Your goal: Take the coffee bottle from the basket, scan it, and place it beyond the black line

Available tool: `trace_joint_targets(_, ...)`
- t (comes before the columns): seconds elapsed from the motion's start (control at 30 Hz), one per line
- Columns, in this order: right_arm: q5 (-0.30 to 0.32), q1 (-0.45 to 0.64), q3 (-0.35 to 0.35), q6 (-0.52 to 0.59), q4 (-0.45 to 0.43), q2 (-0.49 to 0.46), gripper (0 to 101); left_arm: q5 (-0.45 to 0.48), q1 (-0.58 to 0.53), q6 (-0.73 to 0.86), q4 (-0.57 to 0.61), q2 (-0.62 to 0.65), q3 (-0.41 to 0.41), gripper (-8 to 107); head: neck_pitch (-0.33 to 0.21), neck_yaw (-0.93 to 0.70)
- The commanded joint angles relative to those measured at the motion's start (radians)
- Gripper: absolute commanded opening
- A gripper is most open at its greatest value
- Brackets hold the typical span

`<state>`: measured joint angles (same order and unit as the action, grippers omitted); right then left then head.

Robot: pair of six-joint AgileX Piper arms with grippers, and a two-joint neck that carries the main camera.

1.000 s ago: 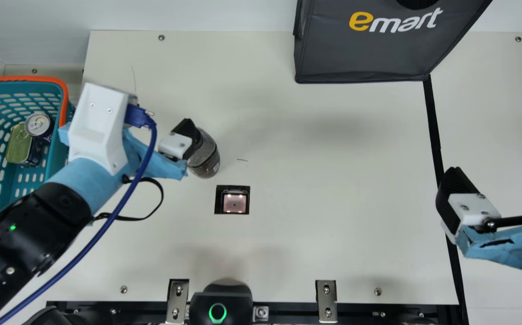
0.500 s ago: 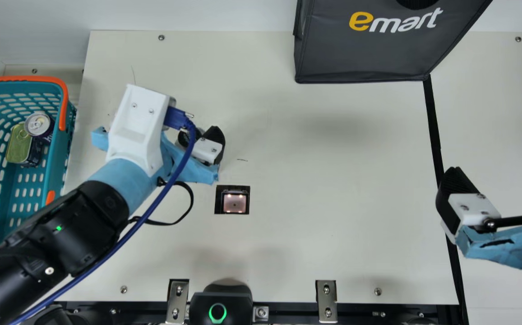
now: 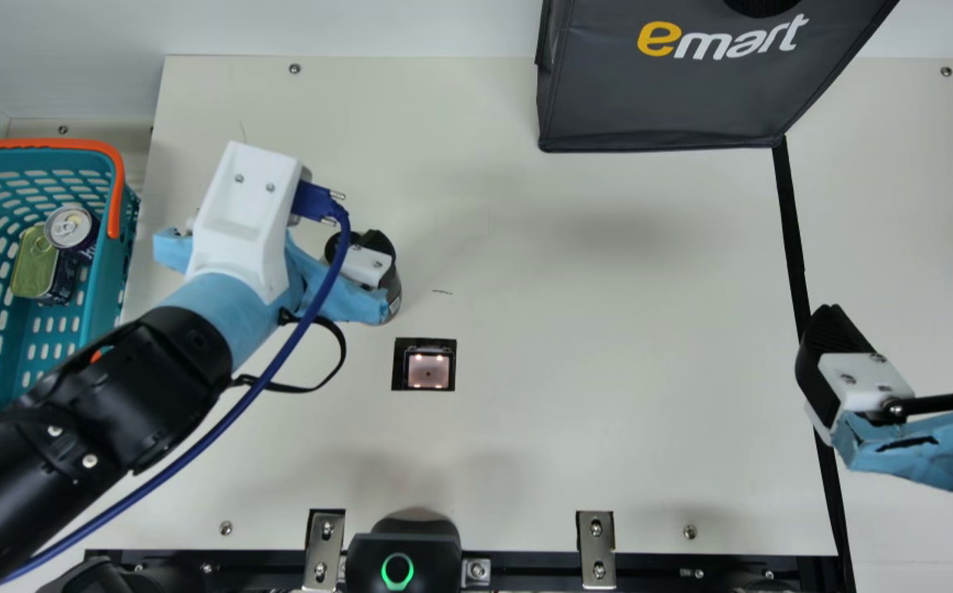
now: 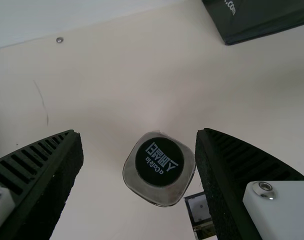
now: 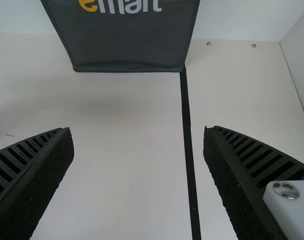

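— How is the left arm [image 3: 126, 391] sitting?
— It slants in from the main view's lower left, a blue cable [image 3: 229, 422] along it, and the left gripper [image 3: 343, 239] points down over the coffee bottle [image 3: 394, 298]. Its jaws are spread, with a gap on either side of the bottle's dark cap [image 4: 159, 161] in the left wrist view.
— So where's the bottle?
— Upright on the surface [image 3: 567, 395], out of the basket, between the basket and the bag, partly hidden under the gripper.
— And over on the right?
— The right gripper [image 3: 908, 317] comes in from the right edge, jaws wide apart with nothing between them, one side of it overlapping the black line [image 3: 790, 222] in the main view.
— What about the surface, then?
— At the left there's the teal basket [image 3: 103, 280] with its orange handle [image 3: 116, 185], holding a drink can [image 3: 71, 226] and a gold-topped tin [image 3: 34, 263], the two close together. Right of the bottle and a bit nearer the robot, the scanner [image 3: 428, 370] glows pinkish in its dark frame. A black device [image 3: 404, 548] with a green ring sits at the near edge.
— And the far side?
— A dark grey bag [image 3: 665, 99] stands there against the white wall [image 3: 361, 29], the black line running from its right corner toward the robot.
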<state>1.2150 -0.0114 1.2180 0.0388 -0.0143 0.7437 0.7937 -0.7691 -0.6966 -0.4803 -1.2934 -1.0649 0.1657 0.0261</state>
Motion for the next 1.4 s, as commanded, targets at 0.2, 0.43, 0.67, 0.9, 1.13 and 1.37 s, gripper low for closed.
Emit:
trace_joint_targets(0.2,0.0,0.0,0.0,0.0,0.0,0.0,91,0.051,-0.009,-0.046,0.009,-0.028,-0.031,90,-0.027,0.001)
trace_joint_targets(0.43,0.0,0.0,0.0,0.0,0.0,0.0,91,0.082,-0.034,-0.118,-0.007,-0.052,-0.04,90,-0.027,0.001)
trace_joint_targets(0.67,0.0,0.0,0.0,0.0,0.0,0.0,91,0.083,-0.056,-0.18,-0.026,-0.078,-0.035,90,-0.027,0.001)
trace_joint_targets(0.9,0.0,0.0,0.0,0.0,0.0,0.0,91,0.071,-0.061,-0.215,-0.039,-0.098,-0.024,90,-0.027,0.001)
trace_joint_targets(1.13,0.0,0.0,0.0,0.0,0.0,0.0,91,0.067,-0.06,-0.238,-0.045,-0.113,-0.018,90,-0.027,0.001)
trace_joint_targets(1.37,-0.001,0.0,0.0,0.0,0.0,0.0,91,0.07,-0.065,-0.264,-0.051,-0.125,-0.014,90,-0.027,0.001)
